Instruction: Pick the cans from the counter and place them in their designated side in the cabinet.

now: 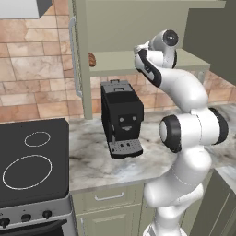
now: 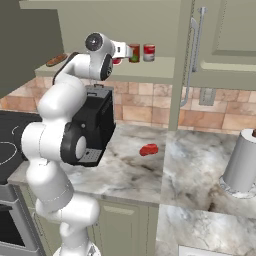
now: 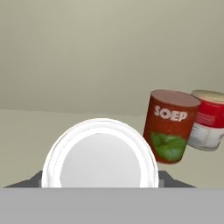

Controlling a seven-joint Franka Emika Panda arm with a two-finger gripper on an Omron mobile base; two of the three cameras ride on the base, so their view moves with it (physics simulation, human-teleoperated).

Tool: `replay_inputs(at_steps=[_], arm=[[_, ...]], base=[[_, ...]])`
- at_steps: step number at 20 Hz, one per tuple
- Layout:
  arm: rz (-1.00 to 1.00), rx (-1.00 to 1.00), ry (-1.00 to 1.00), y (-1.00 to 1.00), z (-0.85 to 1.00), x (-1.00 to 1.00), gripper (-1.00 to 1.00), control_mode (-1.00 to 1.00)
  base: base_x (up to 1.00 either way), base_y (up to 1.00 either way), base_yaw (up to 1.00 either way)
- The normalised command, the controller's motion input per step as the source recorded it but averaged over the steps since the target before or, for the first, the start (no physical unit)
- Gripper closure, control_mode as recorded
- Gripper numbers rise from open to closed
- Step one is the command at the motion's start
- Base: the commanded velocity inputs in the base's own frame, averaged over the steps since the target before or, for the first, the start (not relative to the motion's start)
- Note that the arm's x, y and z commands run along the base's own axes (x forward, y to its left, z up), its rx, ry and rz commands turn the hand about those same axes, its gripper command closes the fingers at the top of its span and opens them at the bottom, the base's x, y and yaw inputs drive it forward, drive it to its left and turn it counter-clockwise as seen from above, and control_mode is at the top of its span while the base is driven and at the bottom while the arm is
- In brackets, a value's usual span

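My gripper (image 2: 125, 52) is raised to the cabinet (image 2: 150, 71) shelf. In the hand view the gripper (image 3: 99, 180) is shut on a can (image 3: 99, 155) whose pale round end faces the camera, with a dark fingertip at each side. A red patch of this can (image 2: 117, 61) shows under the hand. Just to its right on the shelf stand two upright cans close together: a red one with a green label (image 3: 169, 127) (image 2: 134, 52) and a red one with a white band (image 3: 208, 120) (image 2: 149, 52). The marbled counter (image 2: 200, 160) (image 1: 92, 161) lies below.
A black coffee machine (image 1: 120, 117) (image 2: 97, 125) stands on the counter under the shelf (image 1: 120, 60). A small red lumpy object (image 2: 149, 149) lies on the counter, and a paper towel roll (image 2: 241, 162) stands at the right. The stovetop (image 1: 32, 161) is at the left. A brown item (image 2: 56, 60) rests on the shelf's left end.
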Motion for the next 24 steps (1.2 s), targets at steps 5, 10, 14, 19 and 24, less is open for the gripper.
replay_inputs(at_steps=[5, 10, 14, 19, 24], arm=[[0.00, 0.00, 0.00, -0.03, -0.15, 0.32, 1.00, -1.00], [0.00, 0.00, 0.00, -0.05, -0.19, 0.29, 1.00, -1.00], [0.00, 0.00, 0.03, -0.01, -0.25, 0.30, 1.00, -1.00], [0.00, 0.00, 0.05, 0.00, -0.30, 0.30, 1.00, -1.00], [0.00, 0.00, 0.05, 0.00, -0.33, 0.29, 1.00, -1.00]], base=[[0.00, 0.00, 0.00], [0.00, 0.00, 0.00], [0.00, 0.00, 0.00], [0.00, 0.00, 0.00], [0.00, 0.00, 0.00]])
